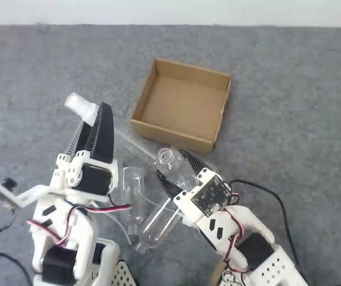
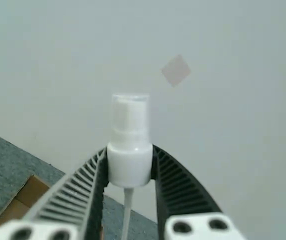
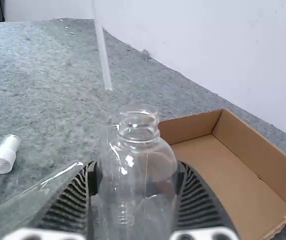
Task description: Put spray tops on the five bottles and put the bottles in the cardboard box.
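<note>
Left end effector [image 2: 129, 154]: spray top [image 2: 129, 142]; right end effector [image 3: 136, 171]: bottle [image 3: 138, 150] (both clamped).

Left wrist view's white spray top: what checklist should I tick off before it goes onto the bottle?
1. Grip on white plastic spray top by left gripper: ok, clamped at the collar.
2. Straight dip tube: ok.
3. Grip on clear plastic bottle by right gripper: ok.
4. Uncapped bottle neck: ok.
5. Tube tip inside the neck: not ok, it is outside it.
6. Open side of brown cardboard box facing up: ok.
</note>
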Motion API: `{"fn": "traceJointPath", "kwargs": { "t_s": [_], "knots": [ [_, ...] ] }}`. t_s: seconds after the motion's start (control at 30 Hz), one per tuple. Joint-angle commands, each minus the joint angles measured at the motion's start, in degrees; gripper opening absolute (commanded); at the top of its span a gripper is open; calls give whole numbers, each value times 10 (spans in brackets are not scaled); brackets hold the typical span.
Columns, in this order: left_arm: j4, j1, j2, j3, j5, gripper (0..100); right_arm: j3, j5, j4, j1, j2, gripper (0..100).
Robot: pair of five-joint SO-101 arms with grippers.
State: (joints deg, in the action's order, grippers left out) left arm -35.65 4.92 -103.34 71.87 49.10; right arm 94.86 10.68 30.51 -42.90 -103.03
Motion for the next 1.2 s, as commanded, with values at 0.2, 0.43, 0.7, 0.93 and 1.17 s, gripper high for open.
{"fn": "traceJointPath", "kwargs": {
  "t_s": [0.2, 0.43, 0.7, 0.93, 1.17],
  "knots": [
    [-2, 3, -10, 4, 3, 12, 11, 41, -22, -32, -10, 6],
    [-4, 3, -10, 12, 3, 12, 11, 47, -22, -37, -10, 6],
    [-5, 3, -10, 28, 3, 12, 11, 47, -22, -37, -10, 6],
    [-11, 47, -10, 44, -25, 12, 9, 47, -20, -36, -10, 6],
    [-37, 84, -10, 45, -43, 12, 8, 47, -18, -36, -10, 6]
  ]
}}
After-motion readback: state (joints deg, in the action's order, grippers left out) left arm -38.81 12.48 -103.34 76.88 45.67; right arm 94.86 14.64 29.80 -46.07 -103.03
